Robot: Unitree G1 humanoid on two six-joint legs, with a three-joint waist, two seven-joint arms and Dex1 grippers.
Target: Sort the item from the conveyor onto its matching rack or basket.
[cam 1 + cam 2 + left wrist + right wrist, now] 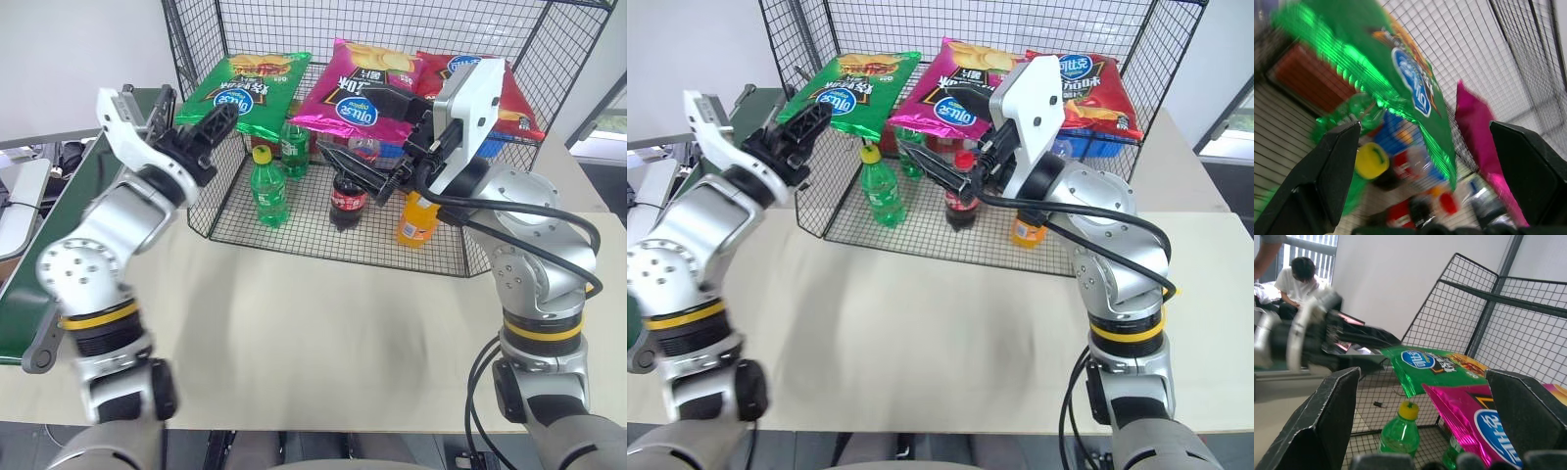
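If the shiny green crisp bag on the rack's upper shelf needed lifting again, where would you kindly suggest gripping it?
Probably the shiny green crisp bag is best pinched at its flat crimped front edge, which overhangs the black wire-mesh rack's shelf. Come from the open front-left, where the open left gripper is; its puffy middle would likely slip.

My left gripper [1425, 161] fingers spread wide, nothing between them, one finger [1322, 181] on one side and the other on the far side of the frame. Past the fingers the green crisp bag [1396, 83] with blue oval logo lies on the upper shelf of the black wire rack [1484, 58], free of my fingers, one end drooping over the shelf edge. Magenta bag [1479, 132] just beside it. Under the shelf a green bottle with yellow cap [1370, 160], blurred, plus more bottles with red caps and labels, too smeared to identify
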